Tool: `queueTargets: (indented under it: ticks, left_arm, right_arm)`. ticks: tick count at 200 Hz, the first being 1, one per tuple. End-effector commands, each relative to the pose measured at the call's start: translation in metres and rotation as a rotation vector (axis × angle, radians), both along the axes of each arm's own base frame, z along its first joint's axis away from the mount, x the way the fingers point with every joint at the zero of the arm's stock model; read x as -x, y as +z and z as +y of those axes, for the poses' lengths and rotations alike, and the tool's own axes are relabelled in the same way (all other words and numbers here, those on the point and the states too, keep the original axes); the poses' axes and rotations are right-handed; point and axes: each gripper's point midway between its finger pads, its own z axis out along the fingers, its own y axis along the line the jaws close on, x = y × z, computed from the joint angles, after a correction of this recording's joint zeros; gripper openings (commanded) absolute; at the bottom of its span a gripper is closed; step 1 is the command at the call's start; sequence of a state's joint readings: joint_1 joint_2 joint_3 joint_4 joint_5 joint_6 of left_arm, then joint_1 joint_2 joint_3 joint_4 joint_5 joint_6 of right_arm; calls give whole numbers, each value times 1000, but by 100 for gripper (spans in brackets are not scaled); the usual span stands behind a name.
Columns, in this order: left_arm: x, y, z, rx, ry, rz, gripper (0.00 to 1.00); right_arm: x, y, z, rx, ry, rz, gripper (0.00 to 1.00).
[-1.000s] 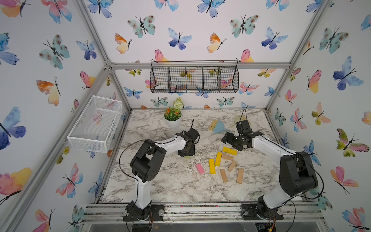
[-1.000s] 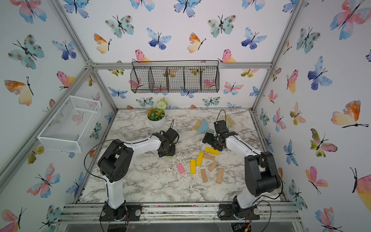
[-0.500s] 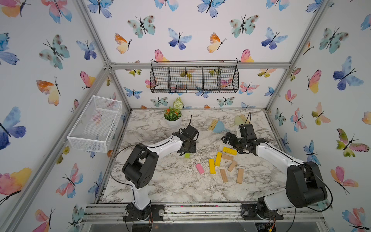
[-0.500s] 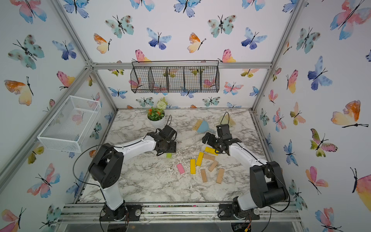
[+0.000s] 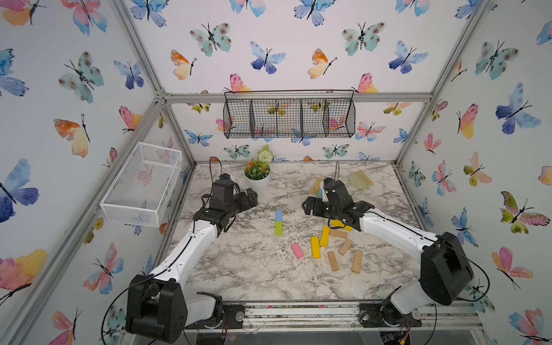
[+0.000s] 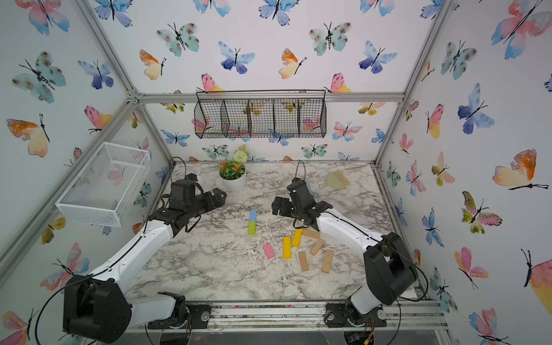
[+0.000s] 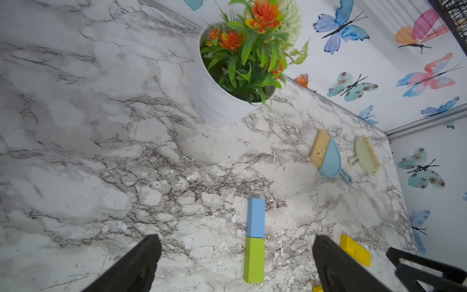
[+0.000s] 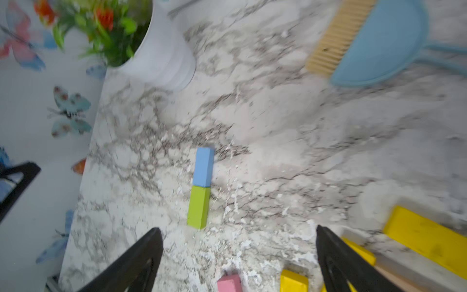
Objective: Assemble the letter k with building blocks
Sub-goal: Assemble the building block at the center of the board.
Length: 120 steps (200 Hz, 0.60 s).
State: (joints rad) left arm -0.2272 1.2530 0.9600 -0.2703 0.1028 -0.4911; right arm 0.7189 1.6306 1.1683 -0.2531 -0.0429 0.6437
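The blue block (image 5: 279,215) and green block (image 5: 278,228) lie end to end on the table (image 5: 254,268), the K's upright I judge, spare blocks (image 5: 315,247) loose beside my right arm (image 5: 394,230), so my left gripper (image 7: 236,238) and right gripper (image 8: 238,227) hang clear, jaws apart and empty.

Free: marble tabletop (image 5: 239,268) left of blue block (image 5: 279,215) and green block (image 5: 278,228).
Obstacles: flower pot (image 5: 257,182) behind; yellow and tan blocks (image 5: 325,236) right.

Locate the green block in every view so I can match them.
Top view: green block just below picture centre.
Top view: green block below and slightly left of centre.
Left wrist: green block between the left fingers.
Right wrist: green block just beyond the right fingers.
Landmark: blue block butted end-to-end against it, all views.
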Motion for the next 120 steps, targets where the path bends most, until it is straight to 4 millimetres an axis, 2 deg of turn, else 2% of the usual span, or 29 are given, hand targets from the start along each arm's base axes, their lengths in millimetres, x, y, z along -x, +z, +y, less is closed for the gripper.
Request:
queueTargets:
  ticks: [1,29,54,82,106,120]
  left_arm:
    - [6,19,13,-94,-32,-19,97]
    - [9,30,21,-104,5,-33,97]
    - [10,26,27,-107,35,-41,97]
    - [11,27,28,-89,47,-46,100]
    - [11,30,27,-78,47,-61,98]
    - [11,28,27,-79,47,-57,98]
  right_arm:
    - [33,-48,10,200,108,139,84]
    - [68,-87,31,372,200,235,76]
    - [94,-112,34,496,245,295,76]
    - [111,-122,33,501,257,323,75]
    - [116,-127,28,513,251,343,75]
    - [119,-130,26,526,255,362,71]
